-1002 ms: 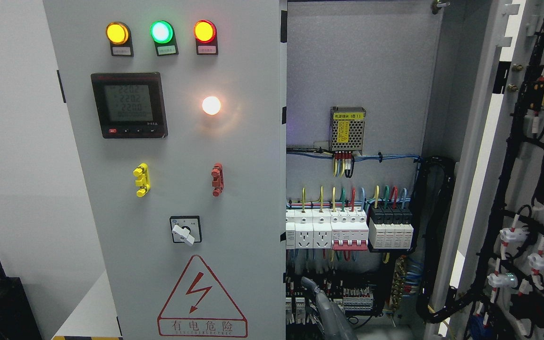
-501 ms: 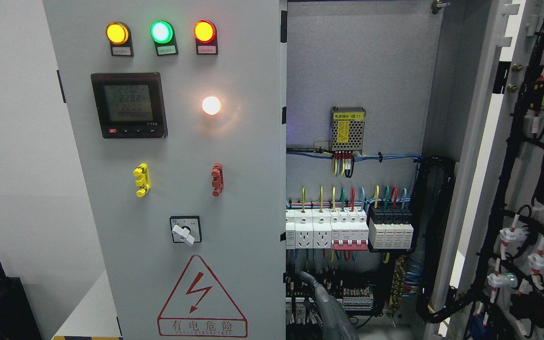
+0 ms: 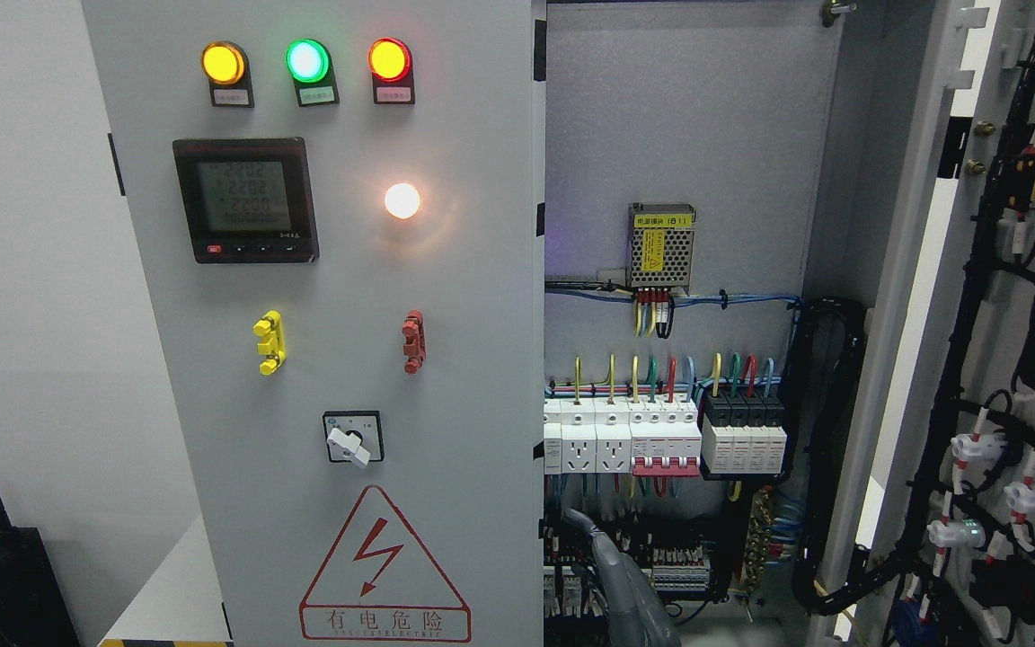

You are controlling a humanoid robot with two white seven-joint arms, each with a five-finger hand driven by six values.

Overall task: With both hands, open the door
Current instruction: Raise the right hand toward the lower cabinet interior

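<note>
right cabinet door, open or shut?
Open. The right door is swung wide, its wired inner face showing, and the breakers and power supply inside the cabinet are exposed.

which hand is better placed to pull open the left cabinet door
Right, probably. The right hand comes up from the bottom edge, just beside the free edge of the shut left door. The left hand is not in view.

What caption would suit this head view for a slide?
Electrical cabinet with its right door swung open, left door closed, a grey robot finger rising below.
</note>
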